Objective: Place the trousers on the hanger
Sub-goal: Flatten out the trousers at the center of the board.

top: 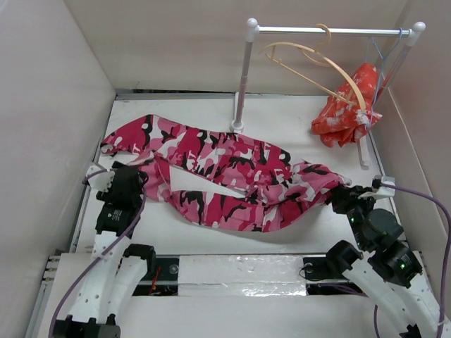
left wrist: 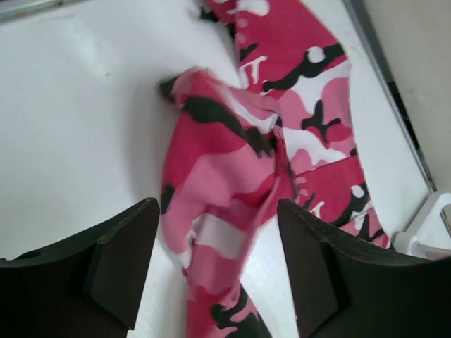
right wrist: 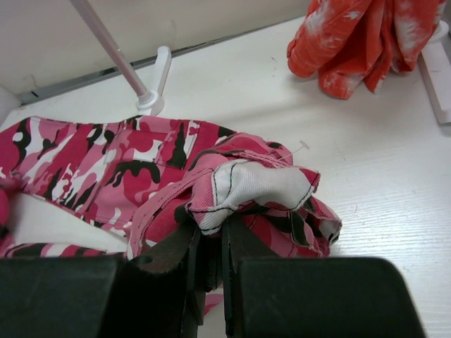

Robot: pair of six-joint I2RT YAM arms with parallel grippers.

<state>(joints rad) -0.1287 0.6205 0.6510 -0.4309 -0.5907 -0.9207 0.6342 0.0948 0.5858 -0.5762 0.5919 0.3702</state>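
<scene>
White walls stand around a white table [top: 296, 123]. On the left, the left gripper [left wrist: 215, 246] has its fingers spread wide, and one end of the trousers [top: 232, 169] lies loose between them. The trousers lie spread on the table, reaching from the left side to the right side. On the right, the right gripper [right wrist: 224, 243] pinches a bunched edge of the trousers tight between its fingers. At the back right, the hanger [top: 345, 72] hangs tilted from a rack [top: 331, 30], well apart from the trousers. An orange cloth [top: 349, 105] hangs just beside the hanger.

Matt soft cloth trousers [top: 232, 179]; smooth pale wood hanger [top: 331, 60]; matt white table [top: 296, 127].
</scene>
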